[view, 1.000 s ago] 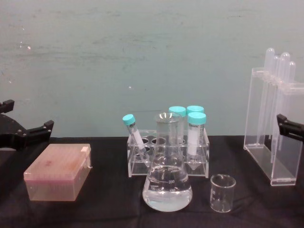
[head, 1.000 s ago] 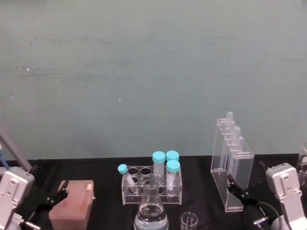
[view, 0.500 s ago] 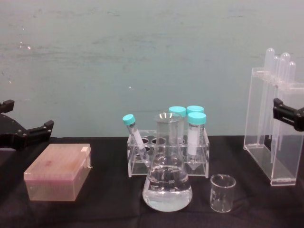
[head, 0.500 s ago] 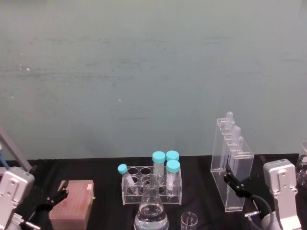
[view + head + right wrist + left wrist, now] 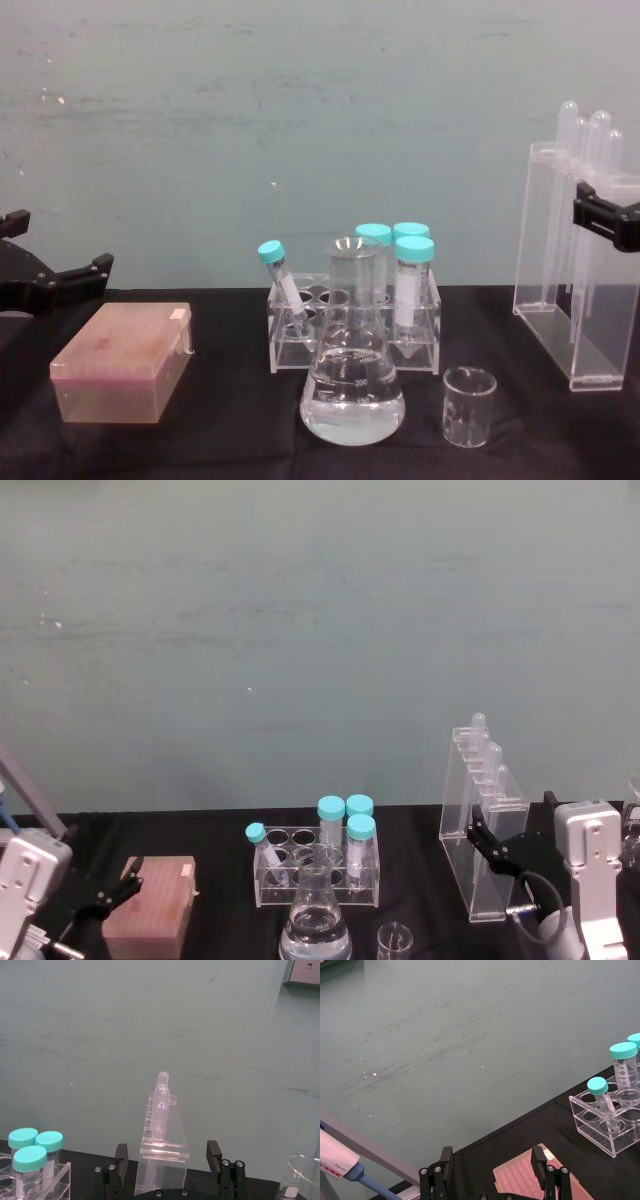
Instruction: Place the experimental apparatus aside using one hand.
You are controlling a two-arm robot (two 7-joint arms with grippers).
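The apparatus is a tall clear acrylic rack (image 5: 481, 815) (image 5: 572, 300) (image 5: 162, 1152) of long glass tubes at the right, a conical flask (image 5: 316, 912) (image 5: 352, 375) with clear liquid at front centre, and a small beaker (image 5: 394, 942) (image 5: 469, 405) beside the flask. My right gripper (image 5: 495, 850) (image 5: 607, 215) (image 5: 167, 1159) is open at the rack's near side, level with its upper half, the rack lined up between the fingers. Contact cannot be made out. My left gripper (image 5: 113, 895) (image 5: 62, 277) (image 5: 491, 1160) hangs open at the far left by the pink box.
A pink tip box (image 5: 155, 908) (image 5: 122, 362) (image 5: 525, 1180) lies at the left. Behind the flask stands a clear rack of teal-capped tubes (image 5: 320, 855) (image 5: 355, 310) (image 5: 610, 1115) (image 5: 30, 1160). Another glass vessel (image 5: 302, 1175) sits right of the tall rack. A pipette (image 5: 340, 1165) leans far left.
My right gripper has risen along the tall rack's near side, from its lower part to its upper half, and edged closer. The left arm and all labware stayed still.
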